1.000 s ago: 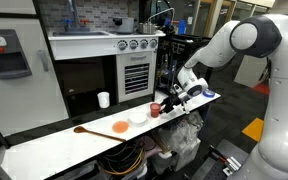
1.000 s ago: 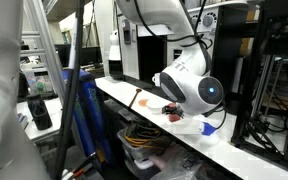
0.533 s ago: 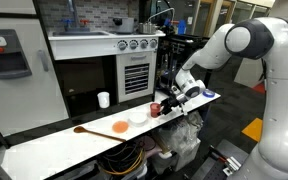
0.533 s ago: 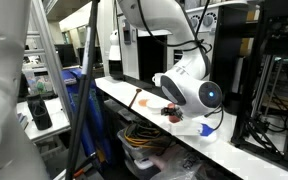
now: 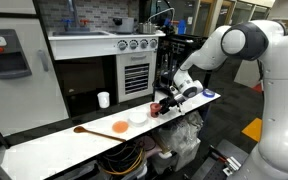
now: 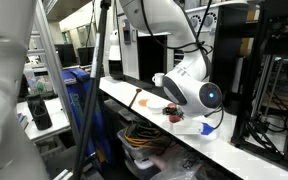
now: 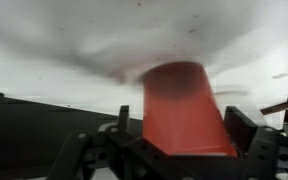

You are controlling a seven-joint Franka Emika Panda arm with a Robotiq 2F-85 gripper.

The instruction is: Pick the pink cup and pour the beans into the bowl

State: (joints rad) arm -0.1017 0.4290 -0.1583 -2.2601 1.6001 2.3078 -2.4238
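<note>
Counter [image 5: 44, 145] first, from the left of an exterior view: a wooden spoon [image 5: 81, 130] lies at lower left, with a white cup [image 5: 104, 99] standing behind it. A flat orange dish [image 5: 120, 127] follows, and just right of it sits the bowl [image 5: 137, 117], white and seemingly empty. Just beside the bowl, near the middle of the frame, the pink cup [image 5: 156, 108] stands upright on the counter.

The gripper [image 5: 164, 105] comes at it from the right and has edged in over the last second, so less of the cup shows now. Cup, bowl and dish have not shifted.

In the wrist view the pink cup [image 7: 184, 110] fills the centre between the two fingers [image 7: 124, 122], which stand spread on either side. A sliver of gap seems to remain on the left, though the blur makes contact hard to judge. I read this as just starting to close, not yet clamped.

The beans cannot be seen from any angle. The approach looks finished; squeezing, lifting and tipping leftward over the bowl remain.
</note>
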